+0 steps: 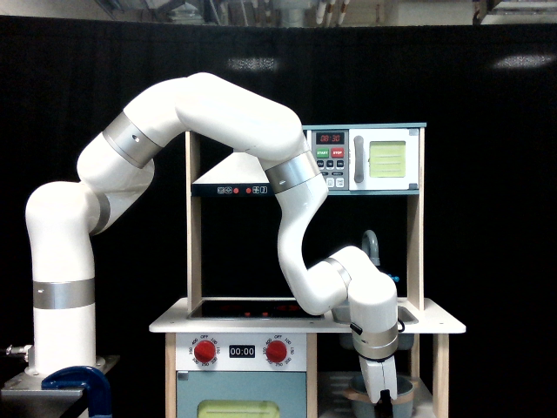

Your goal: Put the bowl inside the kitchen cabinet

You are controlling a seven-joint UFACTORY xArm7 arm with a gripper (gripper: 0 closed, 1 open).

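Below the counter (435, 326), at the exterior view's right, the gripper (380, 394) reaches down into the cabinet (426, 383), the doorless wooden part beside the oven door (241, 396). Its fingers point downward and stand at the near side of the bowl (402, 399), which sits low in this compartment at the bottom edge of the picture (only a bit of its blue-grey side and tan rim shows). I cannot tell if the fingers are open or closed. Room is narrow here: the arm (305, 226) passes close in front of the counter edge, and the wooden post (441, 374) stands just to the exterior view's right of the gripper. The microwave (370, 158) shows "08:30" in red, with a green START button and a red STOP button. Under the cooktop (248, 307), the small display (242, 352) reads "00:00" between two red knobs (204, 352).
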